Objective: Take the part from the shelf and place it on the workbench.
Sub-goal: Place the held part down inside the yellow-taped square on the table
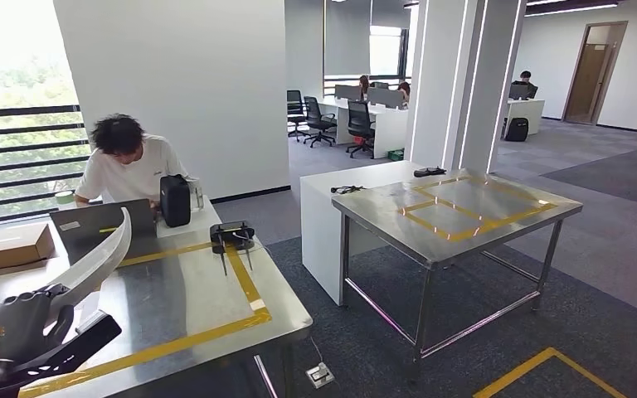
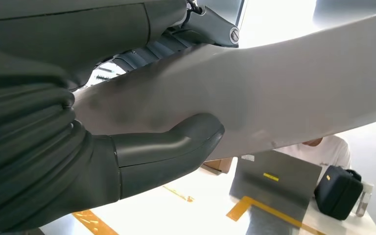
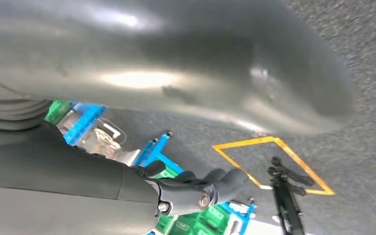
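A long steel-topped bench (image 1: 216, 290) marked with yellow tape stands beside the robot, a second bench (image 1: 464, 207) of the same make well apart across the grey carpet. A person in a white shirt (image 1: 128, 170) sits at the near bench's far end, behind a grey laptop (image 1: 99, 228) and a black case (image 1: 175, 200).

The task's thing, a long, curved, pale grey moulded panel (image 1: 99, 257), is off the shelf and carried above the near bench, its tip sweeping up toward the seated person. The left hand (image 1: 25, 332) holds it at the lower end; the left wrist view shows the thick grey thumb (image 2: 176, 147) pressed against the panel's face with darker fingers wrapped over its upper edge. In the right wrist view the right hand (image 3: 210, 188) is open and empty over the floor, away from the panel.

The largest risk, judged from here, is the panel's reach: a turn or swing could carry its free tip into the person or the laptop. Next, the grip lies far toward one end, so the long overhang could lever the panel loose or let it rotate. Smaller still, lowering it could knock the black clamp-like tool (image 1: 232, 236) or the cardboard box (image 1: 8, 246) resting on the bench.
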### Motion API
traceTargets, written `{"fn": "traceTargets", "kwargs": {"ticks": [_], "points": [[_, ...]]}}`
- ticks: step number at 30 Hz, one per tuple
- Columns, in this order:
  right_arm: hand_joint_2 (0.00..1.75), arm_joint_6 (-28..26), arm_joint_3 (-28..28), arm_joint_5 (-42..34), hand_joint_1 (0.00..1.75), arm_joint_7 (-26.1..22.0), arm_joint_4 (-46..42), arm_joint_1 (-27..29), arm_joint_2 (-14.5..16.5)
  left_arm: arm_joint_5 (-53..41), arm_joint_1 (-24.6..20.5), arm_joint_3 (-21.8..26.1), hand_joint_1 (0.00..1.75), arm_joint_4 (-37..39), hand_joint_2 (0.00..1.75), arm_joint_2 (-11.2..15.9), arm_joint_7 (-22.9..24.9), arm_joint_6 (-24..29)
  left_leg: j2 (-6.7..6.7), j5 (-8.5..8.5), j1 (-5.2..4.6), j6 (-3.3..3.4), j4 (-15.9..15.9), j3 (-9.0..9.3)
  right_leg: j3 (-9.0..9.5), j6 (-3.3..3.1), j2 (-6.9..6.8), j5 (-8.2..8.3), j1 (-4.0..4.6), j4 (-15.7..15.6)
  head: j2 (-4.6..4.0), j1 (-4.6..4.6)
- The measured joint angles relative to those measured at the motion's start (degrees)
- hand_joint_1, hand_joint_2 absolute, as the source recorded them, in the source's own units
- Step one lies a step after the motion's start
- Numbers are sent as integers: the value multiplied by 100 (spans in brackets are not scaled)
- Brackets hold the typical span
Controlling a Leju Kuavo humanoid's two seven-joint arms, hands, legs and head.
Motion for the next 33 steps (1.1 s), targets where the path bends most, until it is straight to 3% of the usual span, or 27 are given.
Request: {"fn": "traceTargets", "kwargs": {"ticks": [4,5,8,9,10,12,13,15,18,20,23,24,25,26,27,28,30,33], "points": [[0,-11,0,-5,0,-5,0,1,6,-6,-5,0,157,1,175,-1,14,0,6,-121,2,-139,262,-75,132,-165,11,-10,-23,-18,0,-19],[0,-12,0,-9,0,-7,0,-1,8,-10,-12,0,157,3,175,-1,15,1,14,-225,13,-169,516,-210,170,-193,14,-27,-29,-24,0,-25],[0,-13,-1,-24,0,-14,0,5,10,-17,3,0,157,35,175,-2,21,-2,24,-591,52,-221,1521,-841,237,-220,25,-104,-30,-21,0,-39],[0,-13,-1,-27,0,-15,0,11,11,-16,18,0,157,50,175,-1,25,-3,26,-579,61,-221,1636,-970,267,-214,29,-135,-30,-19,0,-42],[0,-13,-2,-32,0,-15,0,17,11,-13,29,0,157,62,175,0,28,-4,26,-447,65,-211,1537,-990,306,-205,31,-169,-30,-17,0,-43],[0,-14,-2,-39,0,-19,0,21,15,-4,34,2,157,77,175,5,33,-3,30,70,60,-158,800,-743,408,-177,33,-244,-30,-18,0,-46],[0,-14,-2,-42,0,-21,0,21,19,0,30,4,157,84,175,9,33,-2,32,237,44,-129,413,-601,449,-154,34,-280,-27,-18,0,-49],[0,-15,-2,-43,0,-25,0,19,25,4,25,8,157,97,175,14,33,1,33,335,10,-64,-10,-433,494,-89,32,-324,-26,-25,0,-50],[0,-15,-4,-51,0,-26,0,19,38,4,28,14,157,114,175,14,37,2,27,333,15,44,-81,-319,524,18,24,-321,-22,50,0,-42],[0,-16,-7,-62,0,-24,0,10,39,4,22,25,157,120,175,-1,35,2,27,309,38,111,-99,-221,349,54,19,-450,-24,408,0,-30],[0,-21,-11,-83,0,-11,0,7,33,1,56,37,157,148,175,-50,61,2,12,225,33,161,-97,-155,-307,91,17,-829,-24,1417,0,-9],[0,-23,-13,-89,0,-7,0,9,33,-2,83,38,157,162,175,-60,74,1,4,189,29,161,-89,-129,-466,95,17,-847,-23,1567,0,-4],[0,-27,-14,-93,0,-5,0,11,34,-4,106,38,157,174,175,-67,86,0,-1,151,27,155,-76,-96,-520,95,17,-747,-21,1512,0,-2],[0,-31,-14,-96,0,-7,0,14,33,-5,123,39,157,185,175,-71,95,-1,-4,106,26,145,-60,-55,-464,89,16,-523,-20,1240,0,1],[0,-35,-15,-96,0,-9,0,17,30,-7,131,42,157,193,175,-74,104,-2,-4,57,27,130,-43,-10,-326,76,13,-238,-17,818,0,3],[0,-38,-15,-96,0,-13,0,20,28,-7,132,45,157,201,175,-77,114,-2,-4,11,22,109,-27,29,-191,61,9,-60,-4,433,0,3],[0,-39,-15,-92,0,-17,0,23,26,-6,129,67,157,218,175,-75,134,-2,-7,-64,10,45,-20,72,-17,9,6,49,23,-7,0,-1],[0,-38,-17,-85,0,-6,0,38,27,5,140,116,157,241,175,-37,161,-2,-11,-104,2,-71,40,104,83,-99,15,30,14,-57,0,-6]]}}
